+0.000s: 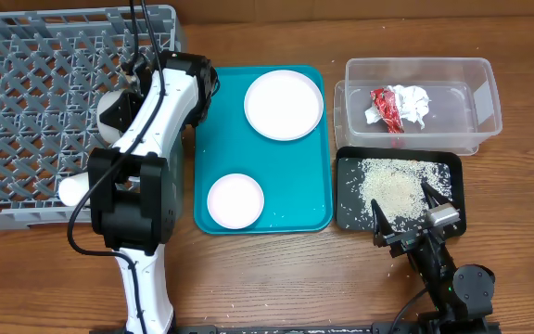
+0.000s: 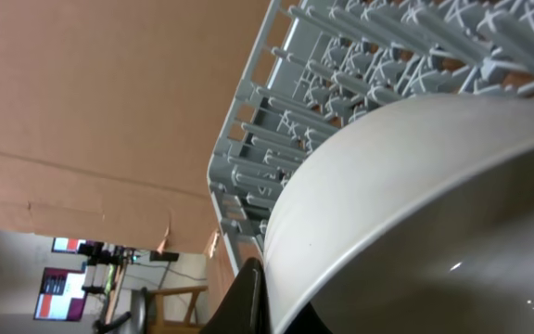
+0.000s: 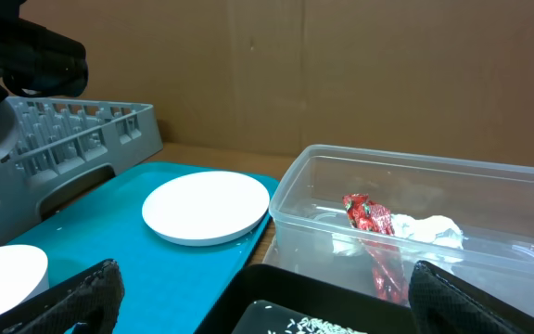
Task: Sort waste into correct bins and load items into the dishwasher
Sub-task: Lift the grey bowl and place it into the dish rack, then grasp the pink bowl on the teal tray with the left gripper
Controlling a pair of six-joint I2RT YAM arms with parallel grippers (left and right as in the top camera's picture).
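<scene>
Grey dish rack (image 2: 341, 93) behind pale bowl (image 2: 415, 213) in left wrist view, bowl rim pinched tight by left fingers (image 2: 247, 299). Overhead: holds that bowl over rack's right side; white plate (image 1: 284, 104) and 2nd bowl (image 1: 235, 200) on teal tray (image 1: 295, 186); red wrapper (image 1: 395, 105) inside clear tub (image 1: 485, 93); grains (image 1: 392, 186) on black tray (image 1: 350, 213). Right wrist: right fingers (image 3: 72, 301) spread wide, nothing between, high over black tray's near edge, facing tub and plate.

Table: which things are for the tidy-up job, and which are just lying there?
For the job: grey rack, plate, loose bowl, gripped bowl, red wrapper, clear tub, rice grains, black tray.
Just lying there: teal tray, cardboard wall.
</scene>
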